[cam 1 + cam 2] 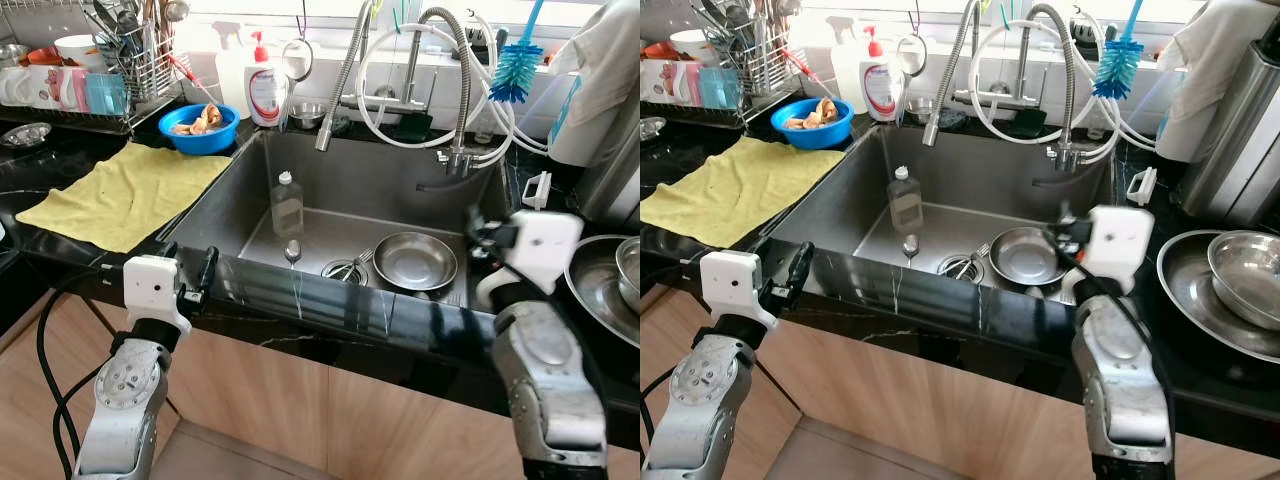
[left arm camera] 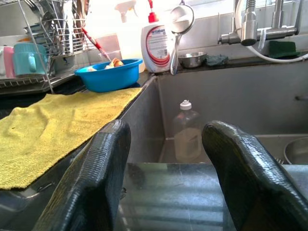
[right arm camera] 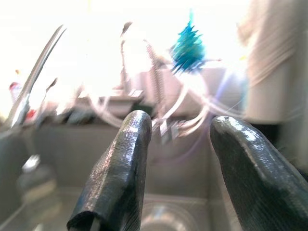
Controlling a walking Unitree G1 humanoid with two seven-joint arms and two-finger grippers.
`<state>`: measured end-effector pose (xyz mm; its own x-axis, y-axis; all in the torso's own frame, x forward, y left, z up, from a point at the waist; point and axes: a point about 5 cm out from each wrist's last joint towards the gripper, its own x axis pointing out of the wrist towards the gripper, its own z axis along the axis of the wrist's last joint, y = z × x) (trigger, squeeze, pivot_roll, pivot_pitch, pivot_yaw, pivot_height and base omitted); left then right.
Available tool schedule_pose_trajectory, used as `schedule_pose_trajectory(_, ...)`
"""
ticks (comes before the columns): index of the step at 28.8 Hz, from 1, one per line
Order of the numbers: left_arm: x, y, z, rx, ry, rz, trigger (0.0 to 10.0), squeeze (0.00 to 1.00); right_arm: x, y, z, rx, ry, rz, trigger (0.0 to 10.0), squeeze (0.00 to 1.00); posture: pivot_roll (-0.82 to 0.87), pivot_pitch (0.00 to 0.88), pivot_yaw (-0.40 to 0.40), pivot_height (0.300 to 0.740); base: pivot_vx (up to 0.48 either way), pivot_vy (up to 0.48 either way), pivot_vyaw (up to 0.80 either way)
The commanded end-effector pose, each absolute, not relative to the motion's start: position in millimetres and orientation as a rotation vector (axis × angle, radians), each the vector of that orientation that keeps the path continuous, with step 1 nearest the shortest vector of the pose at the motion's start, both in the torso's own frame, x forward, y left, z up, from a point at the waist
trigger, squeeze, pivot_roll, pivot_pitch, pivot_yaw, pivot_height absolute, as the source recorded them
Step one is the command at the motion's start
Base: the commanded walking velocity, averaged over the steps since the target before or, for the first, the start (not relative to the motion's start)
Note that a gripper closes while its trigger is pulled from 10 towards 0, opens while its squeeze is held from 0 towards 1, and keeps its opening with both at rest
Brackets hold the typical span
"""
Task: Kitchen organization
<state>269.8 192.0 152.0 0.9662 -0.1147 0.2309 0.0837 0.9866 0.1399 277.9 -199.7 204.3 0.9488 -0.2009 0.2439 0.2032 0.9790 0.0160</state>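
Bottle (image 1: 286, 204): clear plastic, white cap, near empty, upright on the sink (image 1: 400, 190) floor at its left wall; steel bowl (image 1: 414, 260) sits right of it, by the drain. Step, as I judge: approach, nothing grasped yet; next move calls for a reach down into the sink, likely for bottle or bowl. Left gripper (image 2: 166, 178) at the sink's front rim, fingers wide, empty; right gripper (image 3: 192, 168) over the sink's right side, fingers apart, empty.

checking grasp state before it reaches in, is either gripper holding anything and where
Nothing is held. The left gripper and the right gripper are both open with bare gaps, the left at the front edge of the sink, the right over its right side.
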Motion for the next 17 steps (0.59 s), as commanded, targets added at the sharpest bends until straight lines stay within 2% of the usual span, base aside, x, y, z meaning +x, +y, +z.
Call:
schedule_pose_trajectory(1,270.8,189.9,152.6,0.145,-0.238,-0.109,10.0,0.00,267.9,-211.3,210.4,-0.013,-0.287,-0.285,10.0,0.00,-0.07,0.000,0.028,0.740,0.000,0.000,0.00)
schedule_pose_trajectory(8,272.8,187.5,152.7,0.140,-0.239,-0.118,10.0,0.00,245.4,-244.1,194.5,0.005,-0.239,-0.511,10.0,0.00,-0.08,0.000,0.034,0.740,0.000,0.000,0.00)
schedule_pose_trajectory(10,272.5,187.2,152.6,0.139,-0.240,-0.120,10.0,0.00,242.2,-252.6,193.0,-0.040,-0.216,-0.547,10.0,0.00,-0.08,0.000,0.034,0.740,0.000,0.000,0.00)
schedule_pose_trajectory(13,272.7,187.4,152.6,0.140,-0.239,-0.120,10.0,0.00,241.8,-259.1,191.0,-0.067,-0.182,-0.561,10.0,0.00,-0.08,0.000,0.034,0.740,0.000,0.000,0.00)
schedule_pose_trajectory(17,272.7,187.4,152.4,0.139,-0.238,-0.121,10.0,0.00,245.3,-264.2,190.9,-0.194,-0.122,-0.510,10.0,0.00,-0.07,0.000,0.034,0.740,0.000,0.000,0.00)
